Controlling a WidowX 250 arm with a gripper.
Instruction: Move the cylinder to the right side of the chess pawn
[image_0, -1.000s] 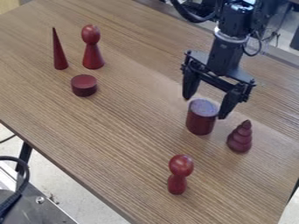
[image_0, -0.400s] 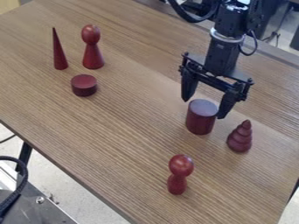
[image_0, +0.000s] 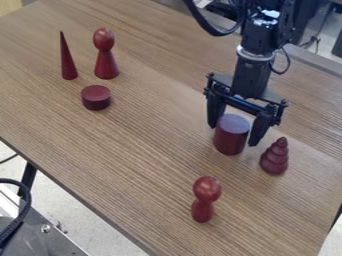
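one cylinder (image_0: 230, 138) between the fingers of the gripper (image_0: 233, 134)
it stands upright, the fingers spread to either side

The black two-finger metal tool (image_0: 232, 136) has come down towards the wooden worktop (image_0: 143, 150), its spread fingers (image_0: 258, 131) now reaching lower alongside the dark red, smooth upright cylinder (image_0: 231, 140). The black arm (image_0: 252, 75) above has dropped with it and drifted a little towards the view's left. The thick black cable loop (image_0: 208, 30) at the top has sunk and shifted left as well.
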